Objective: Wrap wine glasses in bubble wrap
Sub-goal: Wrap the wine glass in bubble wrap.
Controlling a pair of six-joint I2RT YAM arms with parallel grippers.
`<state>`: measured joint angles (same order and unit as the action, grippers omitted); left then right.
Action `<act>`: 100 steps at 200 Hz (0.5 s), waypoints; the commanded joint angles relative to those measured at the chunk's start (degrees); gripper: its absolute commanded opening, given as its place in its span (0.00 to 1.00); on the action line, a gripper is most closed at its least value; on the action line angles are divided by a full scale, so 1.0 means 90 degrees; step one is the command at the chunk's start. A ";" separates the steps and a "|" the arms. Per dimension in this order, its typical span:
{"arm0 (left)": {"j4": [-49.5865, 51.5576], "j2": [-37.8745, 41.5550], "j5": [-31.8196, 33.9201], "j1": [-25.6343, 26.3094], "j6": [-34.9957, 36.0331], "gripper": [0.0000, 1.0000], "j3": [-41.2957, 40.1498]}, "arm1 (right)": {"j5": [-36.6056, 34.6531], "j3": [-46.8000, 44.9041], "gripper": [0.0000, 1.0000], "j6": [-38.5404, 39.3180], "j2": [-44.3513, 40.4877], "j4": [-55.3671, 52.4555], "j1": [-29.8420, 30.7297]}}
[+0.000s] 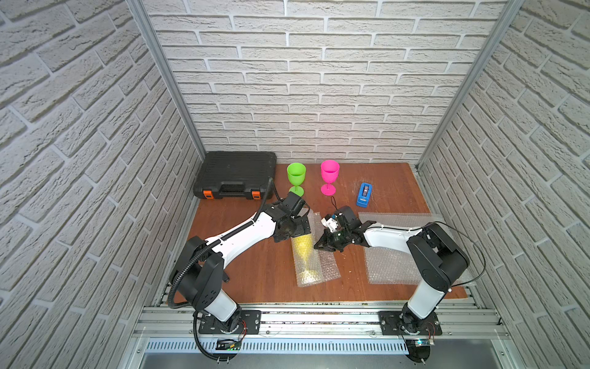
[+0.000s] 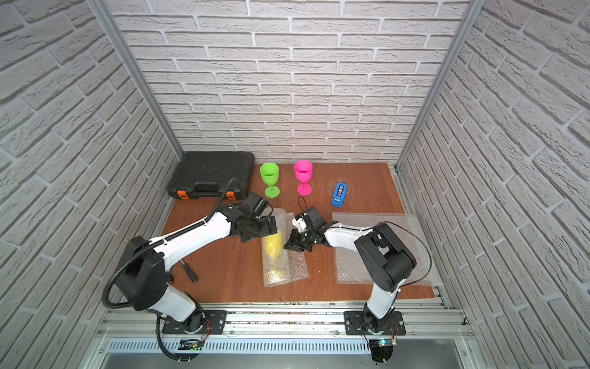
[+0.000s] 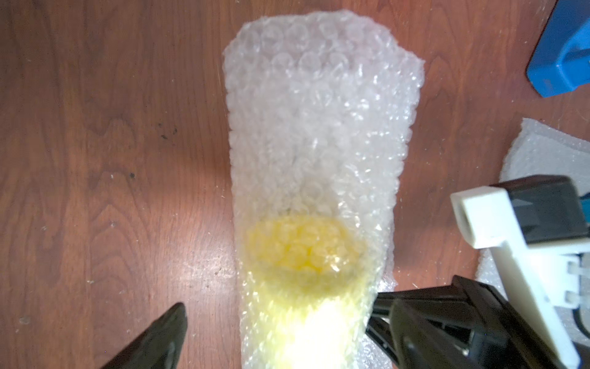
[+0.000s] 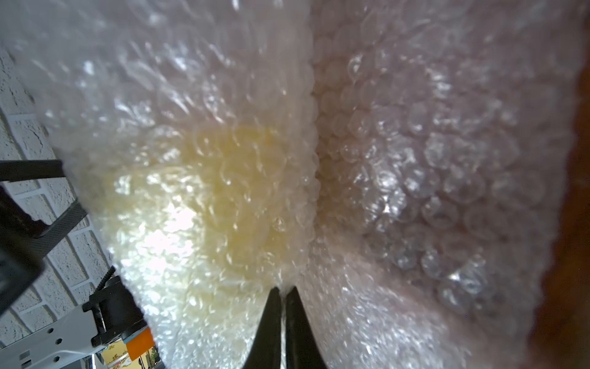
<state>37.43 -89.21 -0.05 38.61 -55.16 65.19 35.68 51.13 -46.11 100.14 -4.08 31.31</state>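
Observation:
A yellow wine glass (image 1: 303,252) (image 2: 274,247) lies on its side mid-table, rolled inside a sheet of bubble wrap (image 1: 329,266) (image 3: 319,127). Its foot points to the table's front. My left gripper (image 1: 295,230) (image 3: 287,313) hangs open over the bowl end, with one finger (image 3: 172,319) on each side of the roll and neither touching it. My right gripper (image 1: 316,246) (image 4: 283,289) is shut on the wrap's loose edge, right beside the glass (image 4: 223,191). The green wine glass (image 1: 296,179) and the pink wine glass (image 1: 329,179) stand upright and bare at the back.
A black tool case (image 1: 236,175) sits at the back left. A blue tape dispenser (image 1: 364,195) is at the back right. Another bubble wrap sheet (image 1: 386,265) lies flat under my right arm. A dark tool handle (image 2: 188,270) lies by the left arm.

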 commanded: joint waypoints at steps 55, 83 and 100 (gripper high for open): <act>-0.0791 -0.0621 -0.0548 0.0034 0.0012 0.95 -0.0251 | -0.0041 -0.0290 0.07 0.0015 -0.0037 0.0031 -0.0251; -0.0939 -0.0827 -0.0600 0.0034 0.0066 0.93 -0.0198 | -0.0084 -0.0295 0.13 0.0044 -0.0179 -0.0112 -0.0275; -0.1018 -0.0959 -0.0629 0.0028 0.0095 0.91 -0.0145 | -0.0244 -0.0263 0.19 0.0179 -0.0408 -0.0443 -0.0323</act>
<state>28.25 -95.33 -5.87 38.87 -55.11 64.01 35.09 49.10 -46.00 99.96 -4.80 28.95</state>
